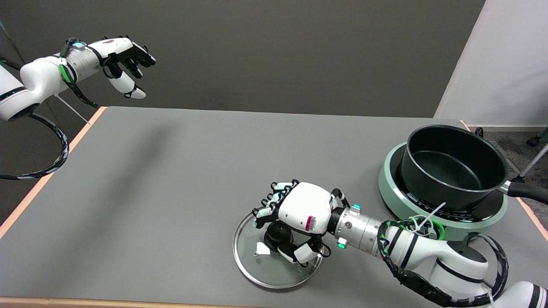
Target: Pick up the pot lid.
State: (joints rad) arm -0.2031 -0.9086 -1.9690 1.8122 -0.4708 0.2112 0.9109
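Lid (pixel 274 263) lies flat on the table (pixel 171 171) at about five o'clock, pot (pixel 454 171) at three; right hand (pixel 302 216) curls over its knob (pixel 278 233) — whether it pinches, I cannot tell; a loose hold would let the knob slip.

- glass pot lid (pixel 257 263) lying flat on the grey table (pixel 171 171), near the front edge
- right hand (pixel 295 218) sits right over the lid's black knob (pixel 278 234), fingers curled around it, thumb on the near side. looks like it's touching, can't tell how firm the grip is
- black pot (pixel 454 171) sits uncovered on a pale green cooktop (pixel 394 192) off to the right, well apart from the lid
- left hand (pixel 122 57) hangs in the air at upper left
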